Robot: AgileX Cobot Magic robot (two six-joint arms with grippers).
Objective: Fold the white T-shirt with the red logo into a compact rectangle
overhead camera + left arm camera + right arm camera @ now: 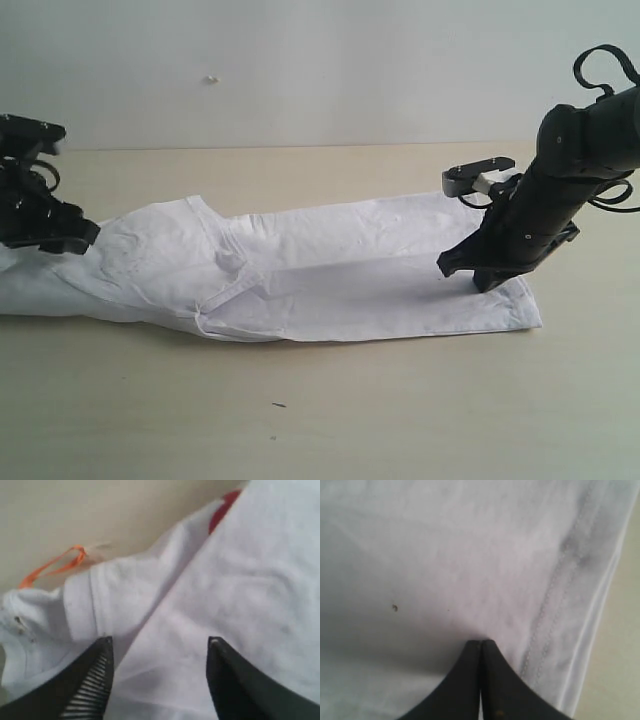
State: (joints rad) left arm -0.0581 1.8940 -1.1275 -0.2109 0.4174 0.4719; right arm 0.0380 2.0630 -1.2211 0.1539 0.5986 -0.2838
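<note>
Exterior view: white T-shirt point(330, 270), long wrinkled strip

We see a pale beige tabletop point(420, 420) filling the lower two thirds of the exterior frame, smooth and matte. Behind it a plain off-white wall point(320, 60) spans the upper third and meets the table along a straight line. On the wall, upper left of centre, sits a small light speck point(210, 78). On the tabletop, lower centre, we make out a tiny dark fleck point(278, 405).
</note>
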